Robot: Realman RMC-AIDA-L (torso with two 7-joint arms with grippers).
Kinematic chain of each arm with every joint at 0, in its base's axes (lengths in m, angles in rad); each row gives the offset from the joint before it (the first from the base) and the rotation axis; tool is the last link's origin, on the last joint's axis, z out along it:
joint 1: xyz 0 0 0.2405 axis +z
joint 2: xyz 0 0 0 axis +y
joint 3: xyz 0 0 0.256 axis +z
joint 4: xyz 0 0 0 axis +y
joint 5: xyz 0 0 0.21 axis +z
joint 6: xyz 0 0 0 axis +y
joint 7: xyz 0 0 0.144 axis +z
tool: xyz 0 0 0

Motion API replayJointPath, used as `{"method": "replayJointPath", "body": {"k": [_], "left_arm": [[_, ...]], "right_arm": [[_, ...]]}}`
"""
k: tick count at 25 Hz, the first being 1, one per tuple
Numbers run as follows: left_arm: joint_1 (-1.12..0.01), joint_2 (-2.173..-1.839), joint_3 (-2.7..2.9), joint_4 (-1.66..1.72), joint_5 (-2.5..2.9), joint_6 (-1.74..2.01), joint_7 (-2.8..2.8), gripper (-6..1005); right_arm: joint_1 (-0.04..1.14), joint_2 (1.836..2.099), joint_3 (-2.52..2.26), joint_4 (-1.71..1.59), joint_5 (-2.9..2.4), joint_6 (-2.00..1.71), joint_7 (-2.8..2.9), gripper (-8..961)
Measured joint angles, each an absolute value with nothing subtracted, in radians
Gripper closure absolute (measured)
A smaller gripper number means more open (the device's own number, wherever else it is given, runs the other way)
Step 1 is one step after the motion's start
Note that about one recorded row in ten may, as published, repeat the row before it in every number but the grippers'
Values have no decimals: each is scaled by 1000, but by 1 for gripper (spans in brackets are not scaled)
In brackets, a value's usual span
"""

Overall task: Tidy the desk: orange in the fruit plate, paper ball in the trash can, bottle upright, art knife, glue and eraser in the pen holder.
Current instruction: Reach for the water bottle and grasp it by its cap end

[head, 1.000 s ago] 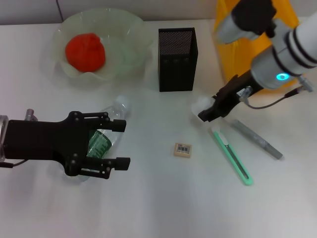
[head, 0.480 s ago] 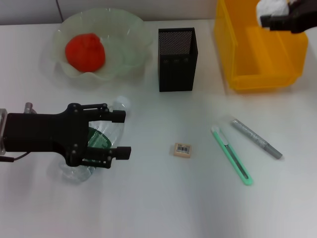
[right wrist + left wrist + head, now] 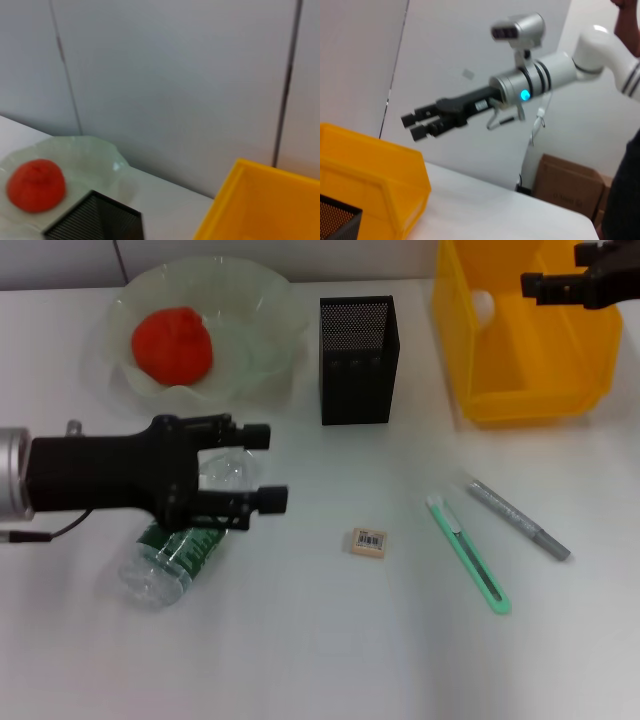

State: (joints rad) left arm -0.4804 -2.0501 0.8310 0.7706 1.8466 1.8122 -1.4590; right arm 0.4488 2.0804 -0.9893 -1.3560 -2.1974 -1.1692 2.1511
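The clear bottle (image 3: 170,552) lies tilted on the desk at the left. My left gripper (image 3: 264,466) is open above it, with the neck end showing between the fingers. My right gripper (image 3: 556,268) hangs open and empty over the yellow trash can (image 3: 530,350); the left wrist view shows this gripper (image 3: 416,126) too. The white paper ball (image 3: 483,305) sits inside the can. The orange (image 3: 172,342) rests in the fruit plate (image 3: 250,300). The eraser (image 3: 369,541), green art knife (image 3: 468,552) and grey glue (image 3: 518,519) lie on the desk in front of the black mesh pen holder (image 3: 357,360).
The pen holder stands between the plate and the trash can. Bare white desk lies in front of the eraser and knife. A grey wall runs behind the desk.
My right gripper let go of the paper ball, which now lies in the trash can. My left gripper slid toward the bottle's neck, still open.
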Motion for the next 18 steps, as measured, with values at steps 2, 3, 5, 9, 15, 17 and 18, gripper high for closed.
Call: {"method": "replayJointPath", "body": {"k": [2,3,5,9,15,17,18], "left_arm": [[-485,-2065,835,824,1855,1791,-1524,172],[-486,-2068,848,851,1860,1771,-1558,172],[-486,-2071,876,893,1868,1728,-1620,172],[-482,-2068,1013,1011,1882,1566,-1850,173],[-560,-2070,1340,1283,2303,1359,-2450,177],[-594,-2072,1415,1283,2416,1328,-2572,178],[-605,-2073,1443,1279,2455,1316,-2613,179]], "right_arm": [[413,2079,-989,-1356,-2116,-1194,2101,148],[395,2079,-989,-1353,-2073,-1212,2069,140],[348,2078,-988,-1330,-1969,-1260,1974,123],[271,2078,-953,-1126,-1774,-1458,1636,115],[285,2057,-858,-810,-1761,-1641,1284,115],[296,2039,-849,-693,-1762,-1687,1158,115],[300,2033,-848,-653,-1762,-1697,1118,115]]}}
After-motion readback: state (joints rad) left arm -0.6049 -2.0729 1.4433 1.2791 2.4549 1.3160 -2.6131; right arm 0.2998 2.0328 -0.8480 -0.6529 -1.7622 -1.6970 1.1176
